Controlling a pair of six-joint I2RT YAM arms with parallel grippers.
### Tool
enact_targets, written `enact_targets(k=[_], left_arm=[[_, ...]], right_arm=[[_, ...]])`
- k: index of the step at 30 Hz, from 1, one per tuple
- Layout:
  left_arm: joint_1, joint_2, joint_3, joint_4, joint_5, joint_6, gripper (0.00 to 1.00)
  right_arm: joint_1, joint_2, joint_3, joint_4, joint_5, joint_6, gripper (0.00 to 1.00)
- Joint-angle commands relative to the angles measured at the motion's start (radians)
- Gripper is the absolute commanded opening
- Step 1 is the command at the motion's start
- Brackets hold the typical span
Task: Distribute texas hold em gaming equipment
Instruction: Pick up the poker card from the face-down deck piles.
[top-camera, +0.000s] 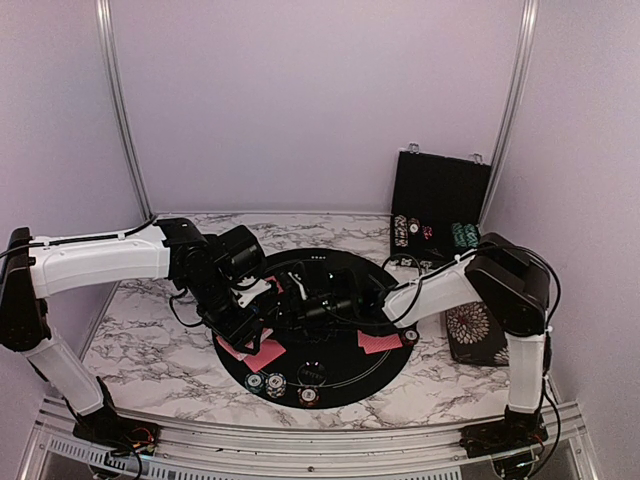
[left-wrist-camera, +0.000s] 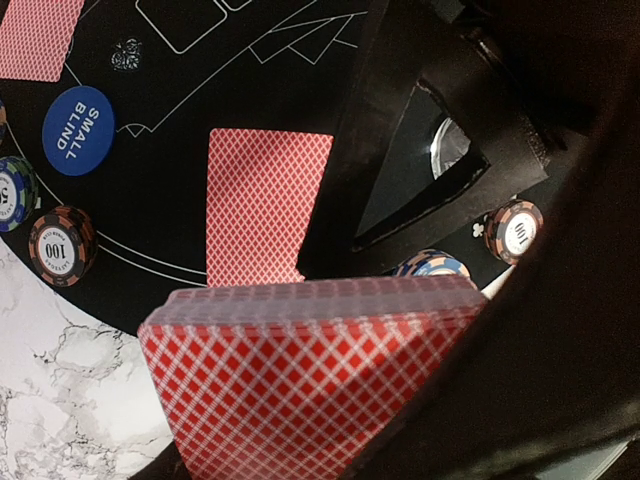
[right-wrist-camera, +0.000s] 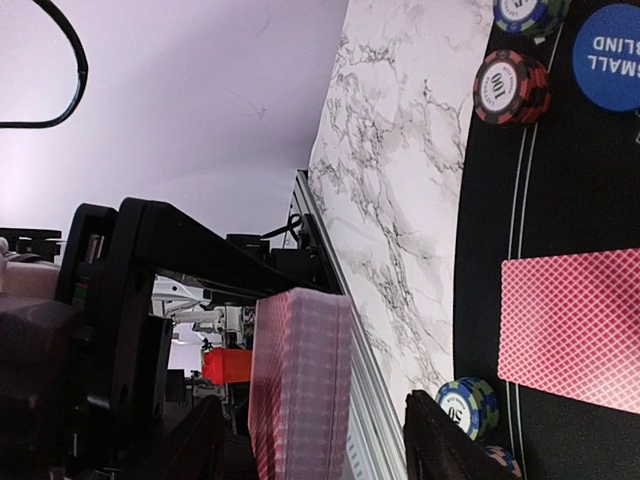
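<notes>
My left gripper (top-camera: 248, 305) is shut on a deck of red-backed cards (left-wrist-camera: 320, 385) and holds it above the round black mat (top-camera: 340, 375). My right gripper (top-camera: 312, 293) is open, and its fingers stand on either side of that deck (right-wrist-camera: 300, 385), which is seen edge-on, without gripping it. Single red-backed cards lie on the mat at the left (top-camera: 257, 352) and at the right (top-camera: 380, 342). Striped chip stacks (top-camera: 275, 384) sit at the mat's near edge and a blue "small blind" button (left-wrist-camera: 78, 130) at its left edge. A card (left-wrist-camera: 265, 205) lies below the deck.
The black chip case (top-camera: 440, 195) stands open at the back right with chips in it. The floral black pad (top-camera: 478, 330) lies under my right arm. More chip stacks (right-wrist-camera: 510, 88) sit near the mat's rim. A metal rail (top-camera: 300, 440) runs along the table's front.
</notes>
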Motion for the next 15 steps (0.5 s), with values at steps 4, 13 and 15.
enact_targets(k=[4, 13, 15], left_arm=[[-0.006, 0.001, 0.038, 0.004, 0.007, 0.006, 0.51], [-0.005, -0.003, 0.056, -0.009, 0.001, 0.008, 0.51], [-0.006, -0.004, 0.056, -0.012, 0.000, 0.008, 0.51]], right_arm=[[0.021, 0.036, 0.041, 0.045, -0.017, 0.014, 0.54], [0.016, 0.049, 0.033, 0.041, -0.017, 0.015, 0.45], [0.012, 0.044, 0.026, 0.038, -0.012, 0.012, 0.44]])
